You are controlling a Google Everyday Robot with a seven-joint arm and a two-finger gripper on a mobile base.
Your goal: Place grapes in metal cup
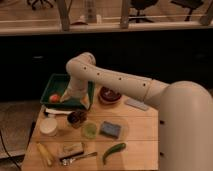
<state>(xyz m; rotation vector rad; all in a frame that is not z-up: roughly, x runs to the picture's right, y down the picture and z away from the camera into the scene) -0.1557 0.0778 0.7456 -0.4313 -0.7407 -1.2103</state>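
Observation:
The metal cup (76,118), small, dark and round, stands on the wooden table just in front of the green tray (56,80). My gripper (68,98) hangs down over the tray's front part, behind and slightly left of the cup, beside an orange-red round fruit (54,98). The arm's wrist covers what lies under the gripper. The grapes are hidden from view.
A translucent green cup (89,130) stands right of the metal cup's front, and a white bowl (48,126) to its left. Also here are a blue sponge (110,129), a green pepper (114,151), a red bowl (110,95), a yellow corn cob (45,154) and cutlery (77,157).

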